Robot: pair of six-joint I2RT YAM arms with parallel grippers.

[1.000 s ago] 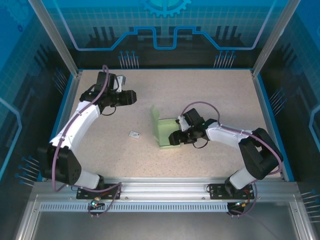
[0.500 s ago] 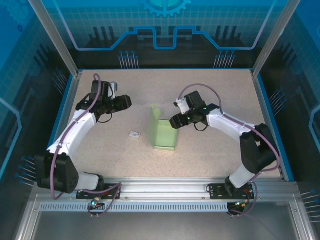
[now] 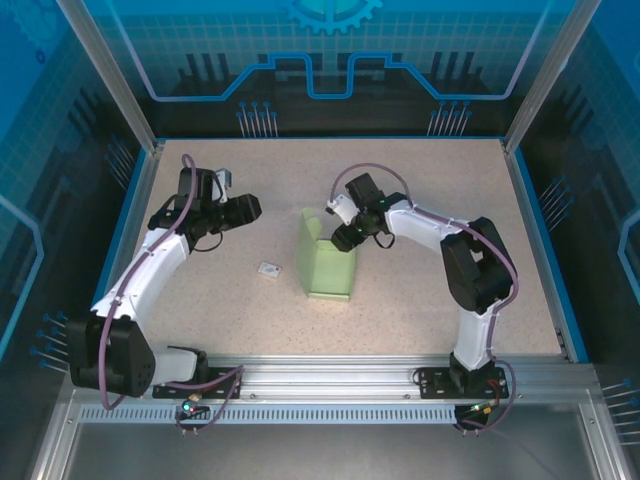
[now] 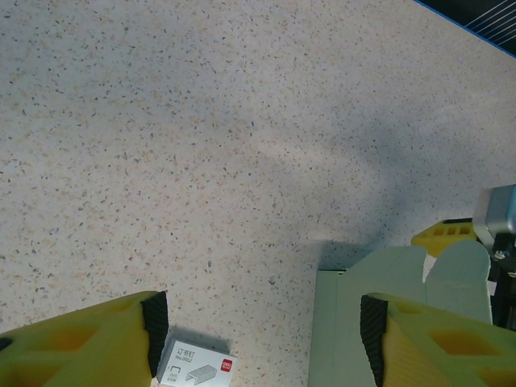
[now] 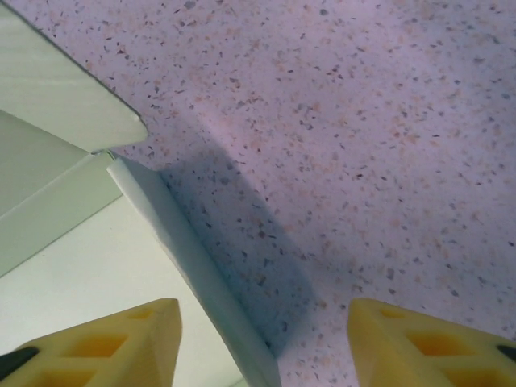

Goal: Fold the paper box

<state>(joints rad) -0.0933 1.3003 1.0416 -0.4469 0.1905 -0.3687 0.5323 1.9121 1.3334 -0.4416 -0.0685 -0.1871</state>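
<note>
The pale mint-green thin card paper box [image 3: 326, 268] lies near the middle of the speckled beige surface [image 3: 440, 170], its broad panel flat and its whole left panel standing upright. The right pincer [image 3: 345, 237] sits at the box's far right corner, low over the card. In the right wrist view its 2 yellow fingers [image 5: 113, 339] are spread wide, with a thin raised wall of the box running down between them; whether either finger touches the card cannot be told. A small white rectangular staple box [image 3: 268, 270] lies on the surface just left of the paper box, apart from it. The left pincer [image 3: 250, 208] hangs farther left and farther back, well apart from the card, its jaws open and holding nothing
</note>
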